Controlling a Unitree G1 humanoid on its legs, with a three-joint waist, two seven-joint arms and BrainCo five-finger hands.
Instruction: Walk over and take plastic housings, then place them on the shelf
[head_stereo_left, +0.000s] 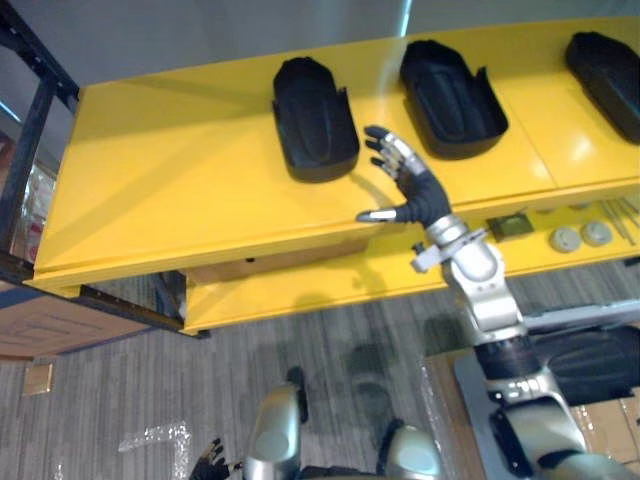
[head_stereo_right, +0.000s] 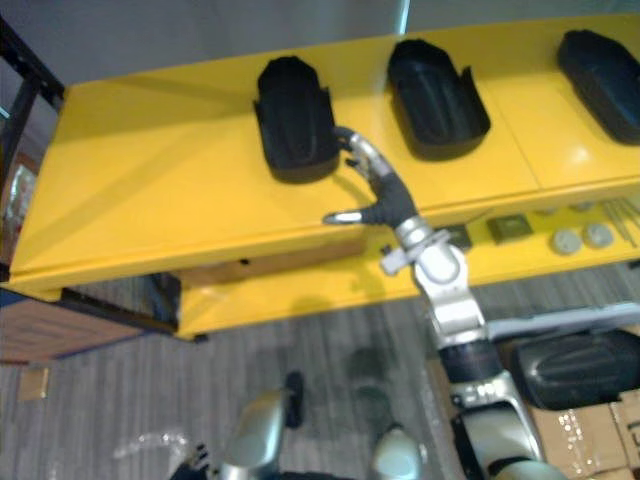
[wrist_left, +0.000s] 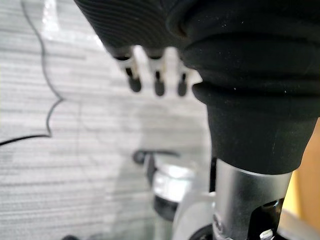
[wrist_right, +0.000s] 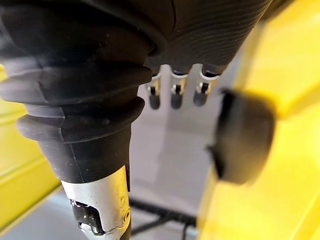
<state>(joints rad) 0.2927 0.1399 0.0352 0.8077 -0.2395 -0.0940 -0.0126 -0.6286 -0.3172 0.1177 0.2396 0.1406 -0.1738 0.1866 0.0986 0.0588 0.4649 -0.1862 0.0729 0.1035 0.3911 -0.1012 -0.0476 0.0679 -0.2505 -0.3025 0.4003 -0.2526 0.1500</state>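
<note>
the third housing (head_stereo_left: 607, 75) was cut off by the edge at 2 o'clock, so we saw only part of it. the lower board (head_stereo_left: 300, 285) of the shelf (head_stereo_left: 180, 180) was mostly hidden under the top board. in the right wrist view a dark rounded lump (wrist_right: 245, 135) against the yellow was too blurred to name. the left hand (head_stereo_left: 208, 462) showed as dark fingertips at 7 o'clock, low over the floor (head_stereo_left: 300, 340).

the shelf was smooth glossy yellow board with a black metal frame (head_stereo_left: 35, 120) at 10 o'clock. the housings were matt black plastic, long hollow shells with rounded ends and raised walls, lying open side up. the floor was grey striped carpet with a crumpled clear wrap (head_stereo_left: 155, 440) on it.

we counted three housings on the top board: the left housing (head_stereo_left: 314, 118) at 12 o'clock, the middle housing (head_stereo_left: 452, 98) at 1 o'clock, and the third. on the lower board lay two grey round discs (head_stereo_left: 565, 240) and two small dark square pieces (head_stereo_left: 510, 225).

the right hand (head_stereo_left: 410, 185) hung over the top board between the left and middle housings, fingers spread and released, grasping nothing, its fingertips just beside the left housing; we could not tell whether they touched. the left hand's fingers (wrist_left: 157, 82) hung straight and relaxed, holding nothing.
</note>
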